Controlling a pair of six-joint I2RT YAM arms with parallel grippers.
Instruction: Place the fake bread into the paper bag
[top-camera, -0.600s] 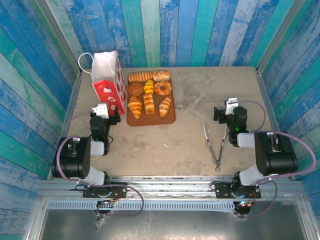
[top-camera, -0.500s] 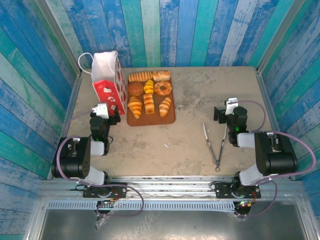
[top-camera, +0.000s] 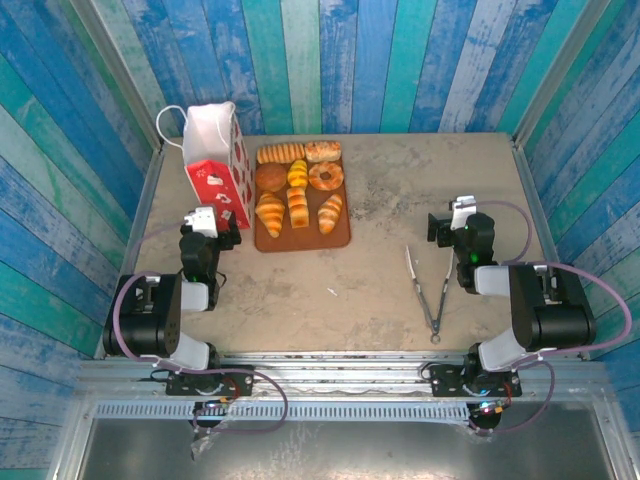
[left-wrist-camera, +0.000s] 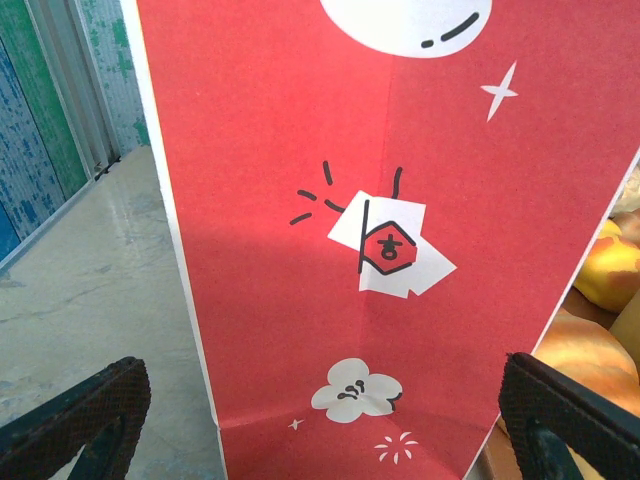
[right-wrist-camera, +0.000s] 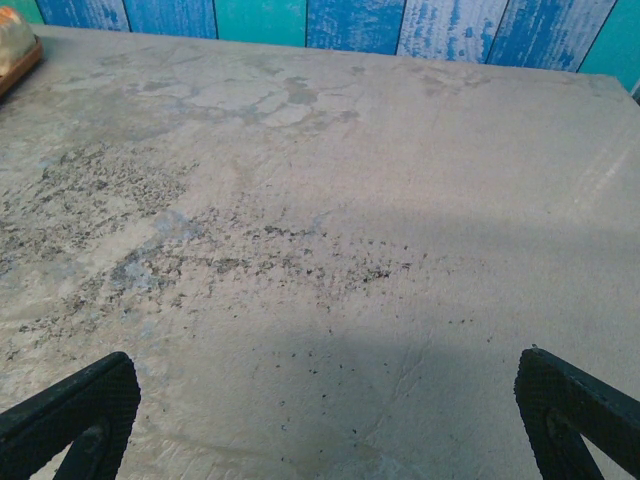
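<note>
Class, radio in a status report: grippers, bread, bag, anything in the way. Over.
Left gripper open, facing paper bag. Right gripper open over table. Fake bread on tray beside bag. Tongs lie near right arm, off the route.

- Bright, even light is filling every view; shadows are falling soft.
- A faint shadow is darkening the near table (right-wrist-camera: 330, 400).
- The bag (left-wrist-camera: 300, 300) is looking crisp.
</note>
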